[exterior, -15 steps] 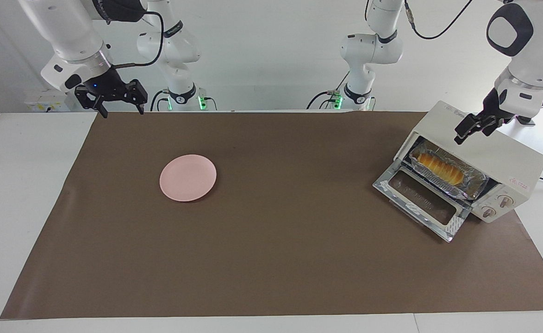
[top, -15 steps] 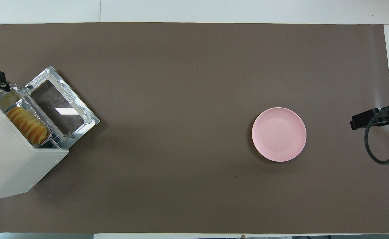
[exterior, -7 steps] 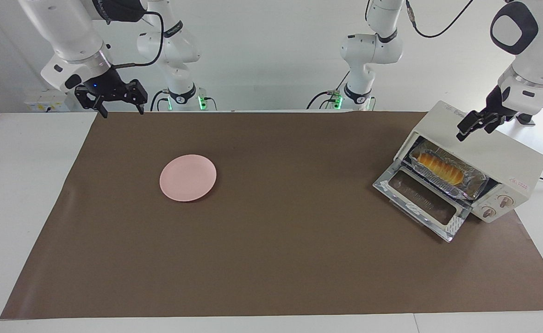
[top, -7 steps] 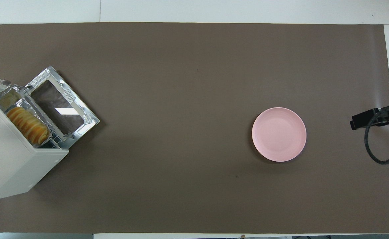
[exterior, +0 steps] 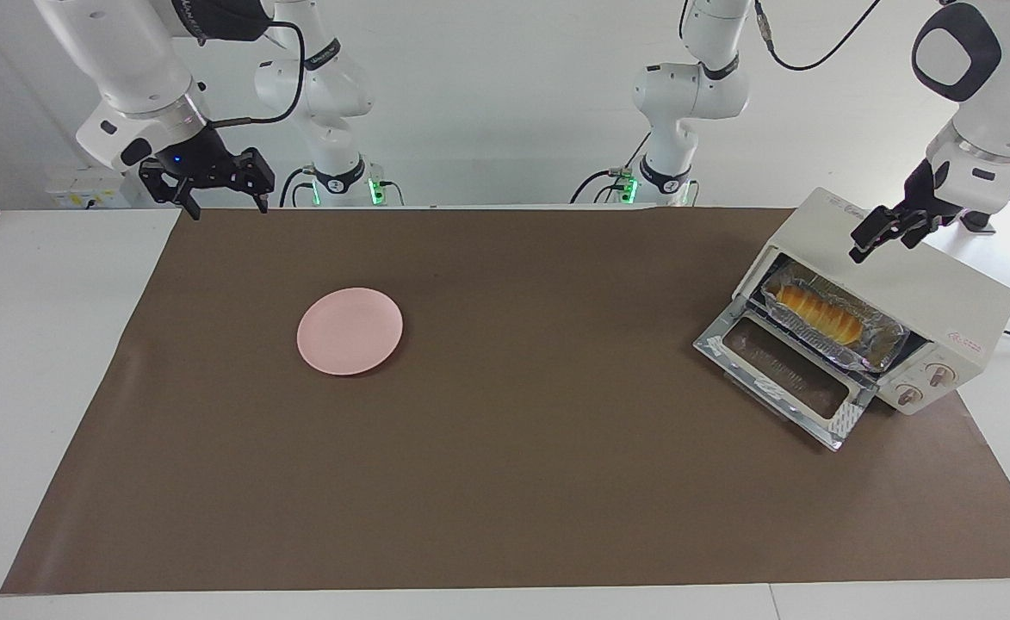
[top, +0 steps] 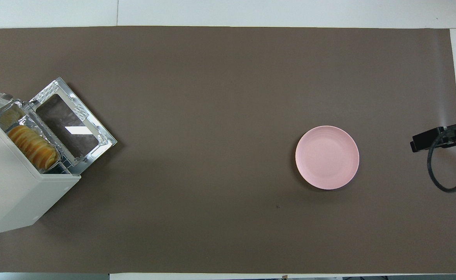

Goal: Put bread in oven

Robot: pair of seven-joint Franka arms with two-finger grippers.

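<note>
Since the earliest picture the left hand (exterior: 882, 232) has moved only a little over the oven's (exterior: 918, 288) top; over the last half second it has barely shifted. Nothing else on the worktop (exterior: 505, 482) has moved.

The left hand's fingers are apart; nothing hangs from them. Just below and in front of that hand, the bread (exterior: 817, 312) lies lengthwise on the foil tray (exterior: 875, 349), which sits on the rack inside the oven. Below the tray, the glass door (exterior: 782, 379) lies dropped open onto the brown mat (exterior: 505, 517).

Well apart from this hand, toward the right arm's end, the pink plate (exterior: 350, 331) stands bare on the mat. Past it, the right hand (exterior: 210, 182) waits in the air over the mat's edge, fingers spread apart and holding nothing.

As I judge it, the placing itself is done: the loaf is within the oven and released. What could remain is swinging the door up shut, if the task wants that, and bringing the left arm to rest.
</note>
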